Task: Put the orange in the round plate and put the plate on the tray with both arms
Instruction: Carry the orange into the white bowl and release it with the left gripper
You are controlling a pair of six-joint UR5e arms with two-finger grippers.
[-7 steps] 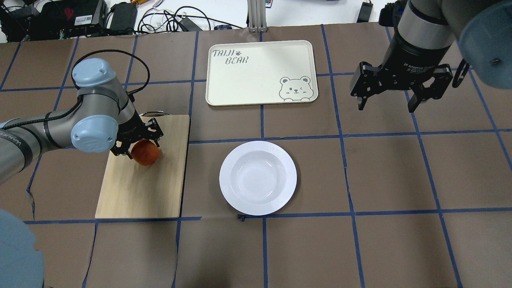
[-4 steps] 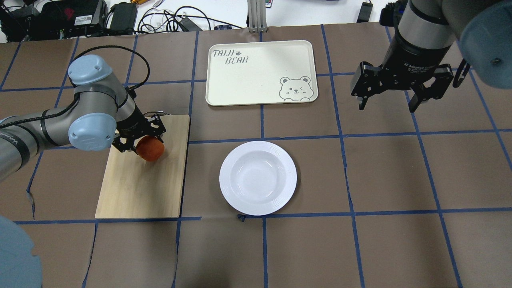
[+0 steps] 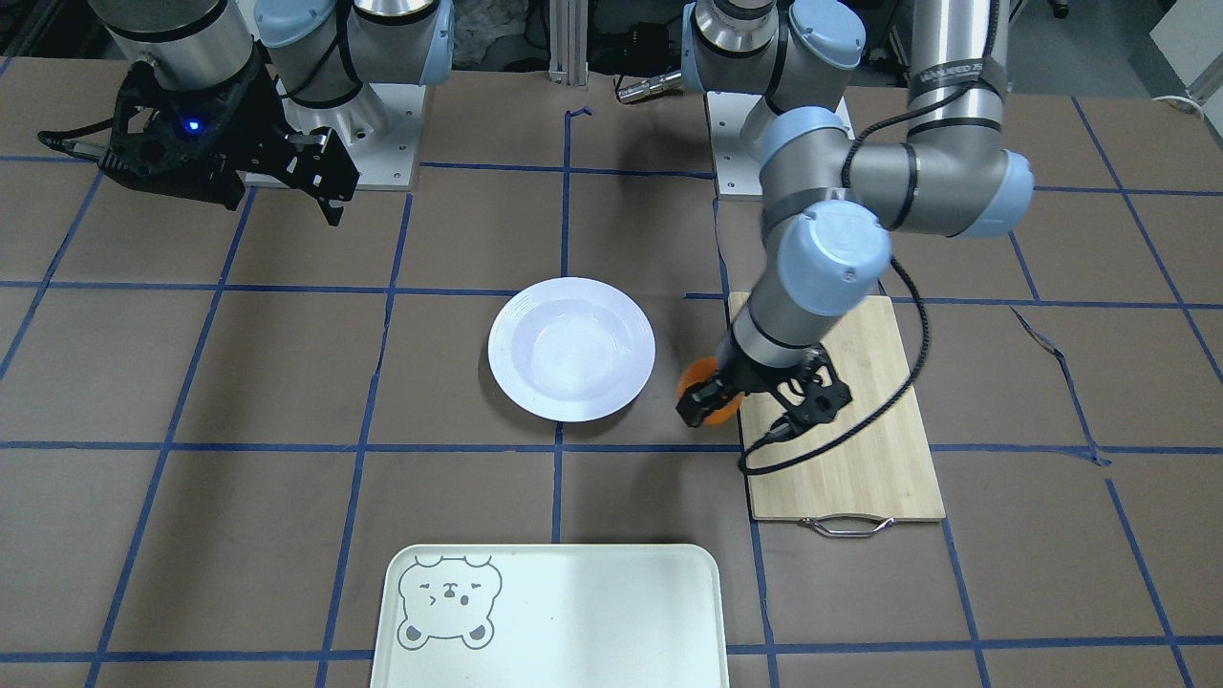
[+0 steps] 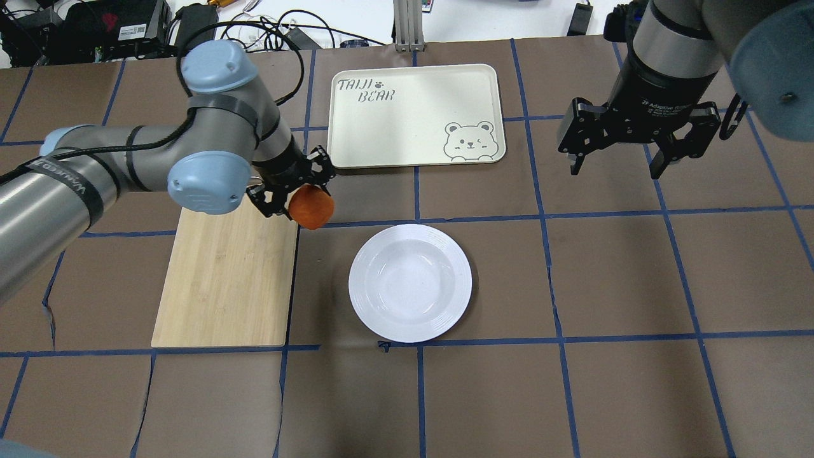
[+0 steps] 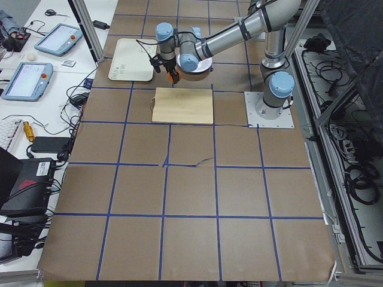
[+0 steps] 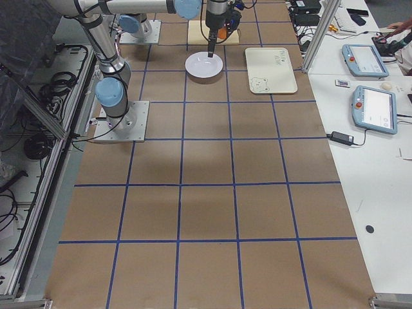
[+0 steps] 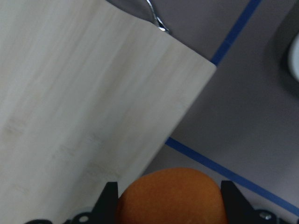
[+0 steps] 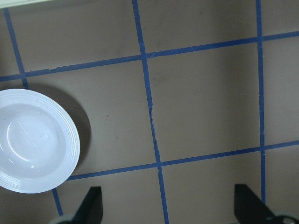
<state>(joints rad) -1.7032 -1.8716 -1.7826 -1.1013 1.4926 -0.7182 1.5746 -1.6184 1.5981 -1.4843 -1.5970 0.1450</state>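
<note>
My left gripper (image 4: 299, 193) is shut on the orange (image 4: 311, 207) and holds it in the air past the right edge of the bamboo board (image 4: 226, 273), short of the round plate (image 4: 410, 282). The orange (image 7: 173, 196) fills the bottom of the left wrist view between the two fingers. From the front, the orange (image 3: 702, 368) peeks out behind the left gripper (image 3: 712, 397). The white plate (image 3: 571, 349) lies empty at the table's middle. The cream tray (image 4: 415, 115) with the bear drawing lies beyond it. My right gripper (image 4: 615, 166) hangs open, high at the right, holding nothing.
The bamboo board (image 3: 841, 411) with a metal handle lies on the robot's left side. Blue tape lines grid the brown table cover. Cables and electronics (image 4: 114, 28) crowd the far edge. The plate (image 8: 32, 140) shows at the left of the right wrist view.
My left arm has lifted the orange off the board and carried it right and toward the far side, now hanging past the board's edge. The right arm has stayed still.
</note>
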